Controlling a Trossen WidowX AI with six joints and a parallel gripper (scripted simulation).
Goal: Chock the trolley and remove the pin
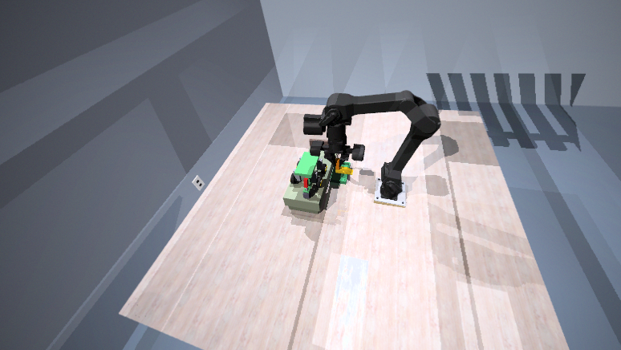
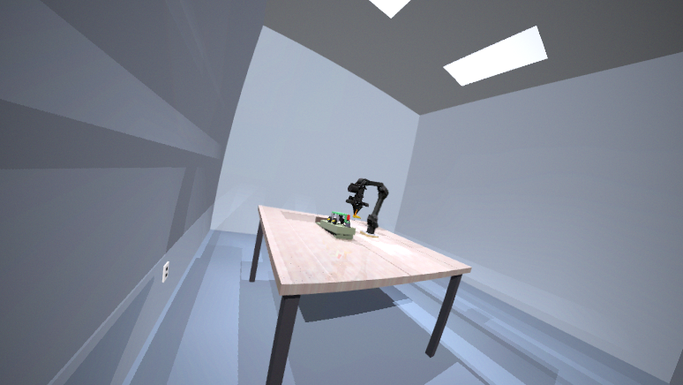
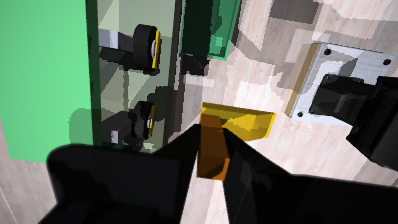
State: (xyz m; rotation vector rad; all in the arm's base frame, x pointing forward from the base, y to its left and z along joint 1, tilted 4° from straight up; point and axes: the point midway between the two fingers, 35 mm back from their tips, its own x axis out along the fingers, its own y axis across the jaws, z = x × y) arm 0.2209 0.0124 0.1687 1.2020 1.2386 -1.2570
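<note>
My gripper [image 3: 209,131] is shut on the orange handle [image 3: 212,150] of the yellow chock [image 3: 239,120] and holds it in the air beside the ramp. In the top view the chock [image 1: 342,167] hangs just right of the grey-green ramp [image 1: 306,193]. The trolley [image 1: 309,167] [image 3: 45,75] with its green deck stands on the ramp. Two of its black wheels show in the wrist view [image 3: 146,46] [image 3: 144,120], left of the chock. The red-headed stop pin [image 1: 306,182] stands at the trolley's near end. The green tray [image 3: 210,27] lies on the table beside the ramp, beyond the chock.
The arm's metal base plate [image 1: 391,194] stands on the table right of the ramp and also shows in the wrist view [image 3: 332,75]. The arm reaches over from it. The table's left edge runs close to the wall.
</note>
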